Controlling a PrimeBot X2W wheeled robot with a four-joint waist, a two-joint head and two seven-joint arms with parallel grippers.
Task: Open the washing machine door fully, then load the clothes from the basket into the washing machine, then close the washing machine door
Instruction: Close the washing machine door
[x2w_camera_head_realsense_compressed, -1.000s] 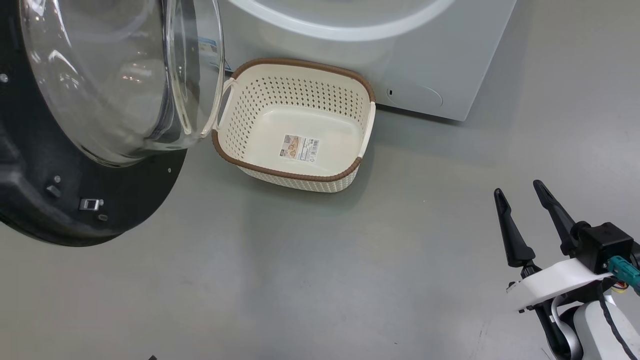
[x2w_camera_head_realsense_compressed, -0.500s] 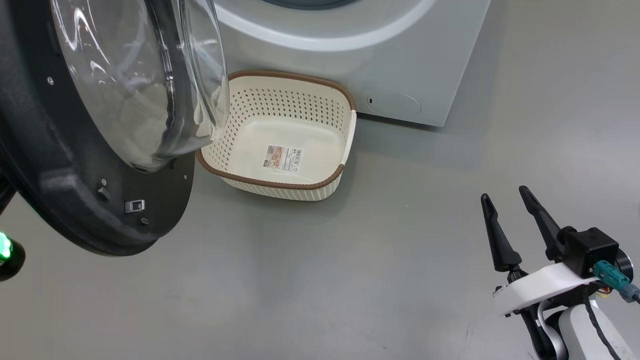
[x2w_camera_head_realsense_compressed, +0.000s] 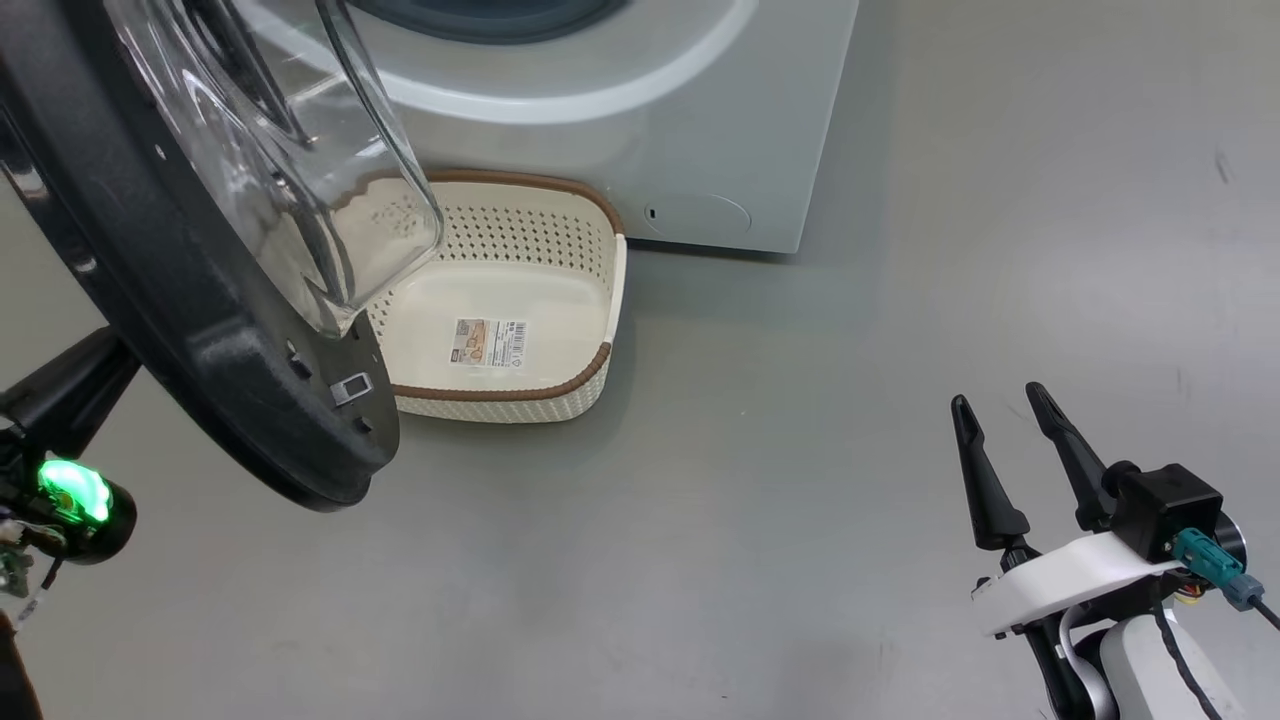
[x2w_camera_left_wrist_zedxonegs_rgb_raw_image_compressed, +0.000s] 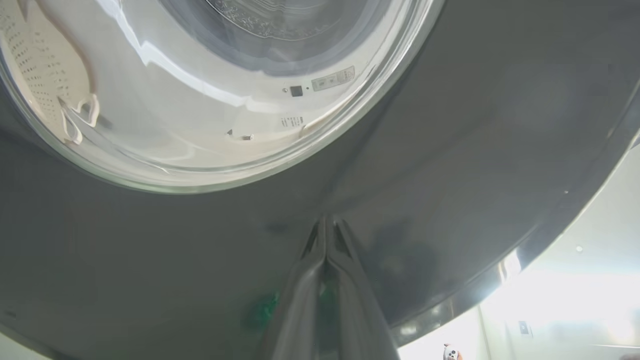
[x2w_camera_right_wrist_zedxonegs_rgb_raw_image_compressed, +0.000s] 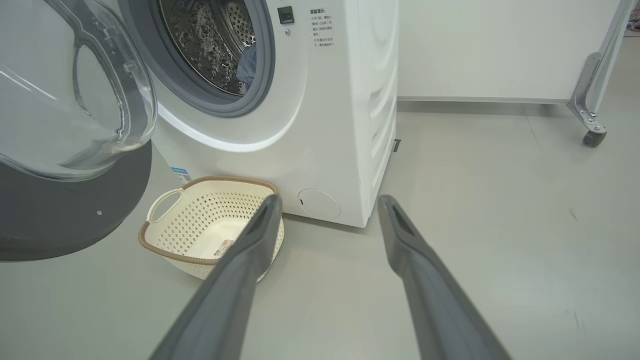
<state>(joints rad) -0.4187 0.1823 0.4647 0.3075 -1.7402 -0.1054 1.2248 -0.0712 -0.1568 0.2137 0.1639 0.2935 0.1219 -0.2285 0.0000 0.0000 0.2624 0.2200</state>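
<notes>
Grey floor (x2w_camera_head_realsense_compressed: 800, 450), basket (x2w_camera_head_realsense_compressed: 520, 240) beside washing machine (x2w_camera_head_realsense_compressed: 700, 120)

The floor (x2w_camera_head_realsense_compressed: 800, 450) is smooth, pale grey and slightly glossy; a few small dark scuff marks (x2w_camera_head_realsense_compressed: 1222, 165) show at its far right, and fainter specks nearer; the white washing machine (x2w_camera_head_realsense_compressed: 620, 130) stands on it at the far side, its base flat on the grey; just before the machine's lower front, toward the left, sits the cream basket (x2w_camera_head_realsense_compressed: 520, 392) with a brown rim, upright on the floor, with a sticker (x2w_camera_head_realsense_compressed: 488, 342) on its base; whether its far rim touches the machine cannot be told; far off to the right a caster (x2w_camera_right_wrist_zedxonegs_rgb_raw_image_compressed: 594, 136) on a metal leg rests on the floor beside a white panel (x2w_camera_right_wrist_zedxonegs_rgb_raw_image_compressed: 500, 50).
</notes>
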